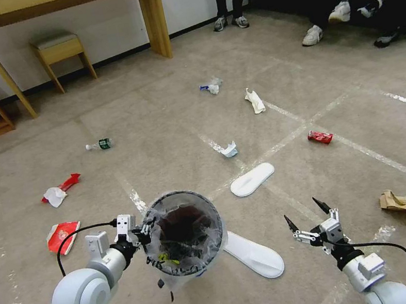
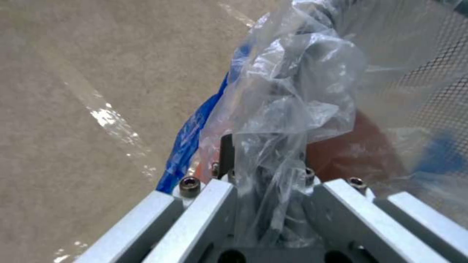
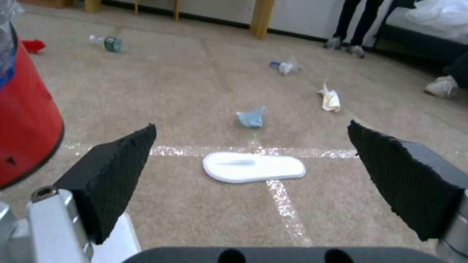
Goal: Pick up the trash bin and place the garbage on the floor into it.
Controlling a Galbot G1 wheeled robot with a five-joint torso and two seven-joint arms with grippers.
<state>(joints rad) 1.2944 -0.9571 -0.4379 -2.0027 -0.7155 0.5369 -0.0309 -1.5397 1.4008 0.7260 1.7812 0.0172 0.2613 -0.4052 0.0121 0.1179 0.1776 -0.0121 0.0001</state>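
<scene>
Where trash bin (image 1: pixel 187 238) hangs, slipper (image 1: pixel 254 257) underlies.

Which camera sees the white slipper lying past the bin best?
The right wrist view: the white slipper lies whole and near, framed by the open right gripper. The head view shows it smaller. The left wrist view shows bin bag instead.

Head camera high, facing forward-down over floor (image 1: pixel 167 127). Right wrist low, facing 12 o'clock. Left wrist pressed against bin (image 2: pixel 370 146). Shared: slipper (image 1: pixel 252 179).
</scene>
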